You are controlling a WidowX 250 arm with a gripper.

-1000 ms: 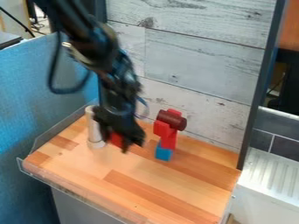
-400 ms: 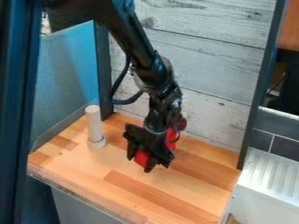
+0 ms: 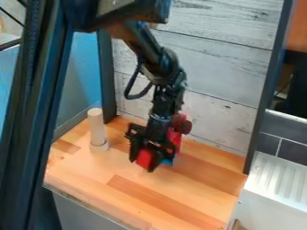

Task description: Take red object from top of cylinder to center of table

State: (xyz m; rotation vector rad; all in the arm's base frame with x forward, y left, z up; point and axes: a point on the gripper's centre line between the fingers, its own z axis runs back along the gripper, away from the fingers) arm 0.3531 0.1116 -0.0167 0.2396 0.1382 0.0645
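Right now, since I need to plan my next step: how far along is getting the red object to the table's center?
Looks done: the red object is off the pale cylinder, whose top is bare. In progress: the hand holds it near the middle of the table. Left, I'd judge: placing it and letting go; I can't tell whether it touches the wood.

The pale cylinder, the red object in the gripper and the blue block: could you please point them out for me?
Pale cylinder (image 3: 96,128): camera view, middle of its upright side.
Red object (image 3: 144,159): camera view, its front face.
Blue block (image 3: 168,162): camera view, its exposed part.
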